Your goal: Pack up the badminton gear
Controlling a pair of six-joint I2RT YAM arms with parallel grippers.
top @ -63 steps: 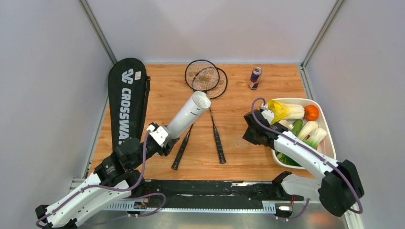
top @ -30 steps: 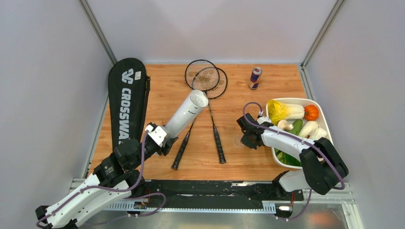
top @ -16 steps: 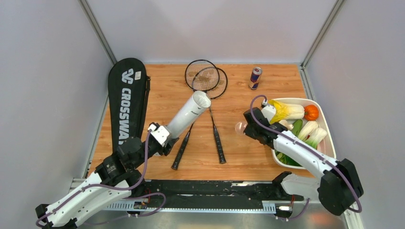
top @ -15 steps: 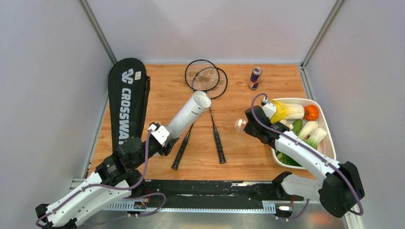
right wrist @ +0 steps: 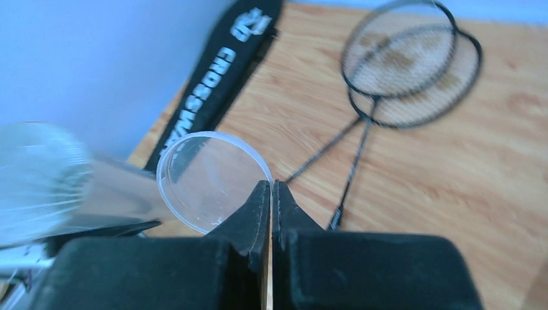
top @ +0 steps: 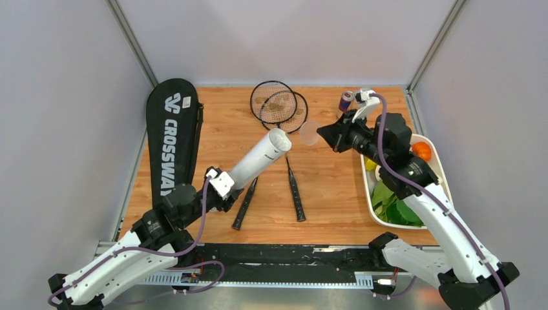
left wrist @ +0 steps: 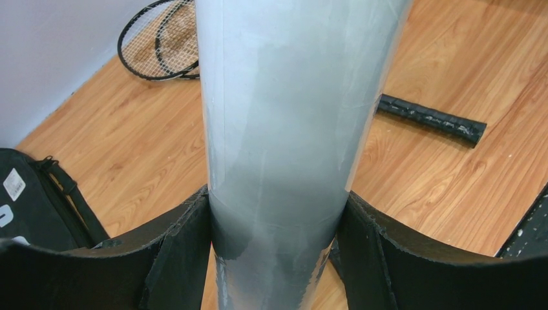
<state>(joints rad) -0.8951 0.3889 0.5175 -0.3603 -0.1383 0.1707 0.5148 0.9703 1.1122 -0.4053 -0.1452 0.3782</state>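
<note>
My left gripper is shut on the lower end of the white tube and holds it tilted, open mouth up and to the right; its fingers clamp the tube on both sides. My right gripper is shut on the rim of a clear round lid, held in the air just right of the tube's mouth; the lid sits at the tips of the closed gripper. Two black rackets lie crossed at the centre back. The black CROSSWAY bag lies on the left. No shuttlecocks show.
A red-and-blue can stands at the back, partly behind my right arm. A white tray of vegetables sits at the right edge. The racket handles lie on the wood below the tube. Grey walls close in the left, back and right.
My right gripper dipped to the table left of the tray, came up holding the clear lid, and has swung up and back toward the tube's mouth. The tube shifted slightly right.
</note>
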